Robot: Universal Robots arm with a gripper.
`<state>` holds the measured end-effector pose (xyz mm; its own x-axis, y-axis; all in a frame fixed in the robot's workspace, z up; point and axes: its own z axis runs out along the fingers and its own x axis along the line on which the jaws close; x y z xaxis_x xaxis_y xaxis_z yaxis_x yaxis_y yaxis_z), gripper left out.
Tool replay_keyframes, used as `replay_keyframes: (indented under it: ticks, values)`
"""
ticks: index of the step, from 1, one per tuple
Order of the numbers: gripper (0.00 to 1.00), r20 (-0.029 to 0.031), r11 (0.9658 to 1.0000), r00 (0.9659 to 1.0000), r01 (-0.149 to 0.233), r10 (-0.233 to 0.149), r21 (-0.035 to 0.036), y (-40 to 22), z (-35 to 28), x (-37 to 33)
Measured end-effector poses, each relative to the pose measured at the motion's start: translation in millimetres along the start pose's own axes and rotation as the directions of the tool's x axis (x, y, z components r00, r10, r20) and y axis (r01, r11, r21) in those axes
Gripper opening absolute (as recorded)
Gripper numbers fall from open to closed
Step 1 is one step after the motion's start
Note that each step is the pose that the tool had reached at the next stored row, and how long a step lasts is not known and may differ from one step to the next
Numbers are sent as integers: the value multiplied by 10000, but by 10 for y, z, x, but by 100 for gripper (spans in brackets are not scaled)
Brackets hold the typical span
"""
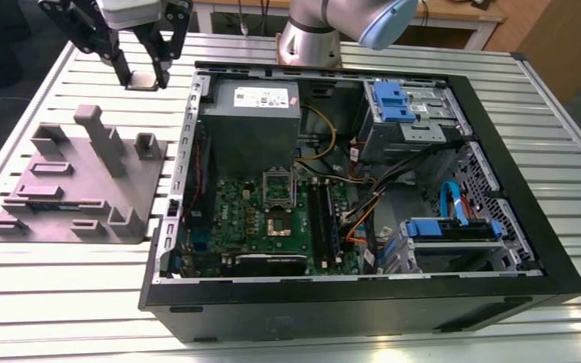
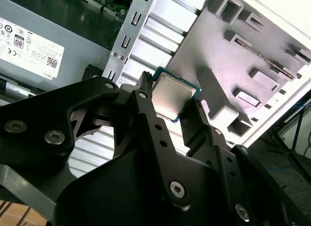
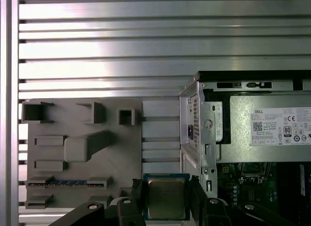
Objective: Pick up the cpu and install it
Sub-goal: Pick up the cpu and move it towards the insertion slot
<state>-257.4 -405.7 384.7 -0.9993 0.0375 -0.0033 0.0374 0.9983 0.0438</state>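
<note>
The cpu [image 2: 174, 95], a small flat square chip with a silvery top and a thin blue-green rim, is clamped between my gripper's black fingers [image 2: 144, 104]. It also shows in the first wrist view, cpu [image 3: 166, 199]. In the exterior view my gripper [image 1: 146, 79] hangs shut on it above the slatted table, between the grey fixture block [image 1: 79, 181] and the back left corner of the open computer case [image 1: 513, 151]. The dark square socket [image 1: 278, 224] lies on the green motherboard inside the case, its hinged metal frame [image 1: 278, 189] swung back.
A grey power supply box [image 1: 255, 121] with a white label fills the case's back left corner. Blue drive brackets [image 1: 396, 102] and cables sit toward the exterior view's right. The arm's base [image 1: 311, 38] stands behind the case. Upright posts rise from the fixture block.
</note>
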Motion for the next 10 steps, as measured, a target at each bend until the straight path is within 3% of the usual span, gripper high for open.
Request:
replay_keyframes:
  ticks: [10]
  values:
    - [47, 0, 10000, 10000, 0, 0, 0, 1, 0, -31]
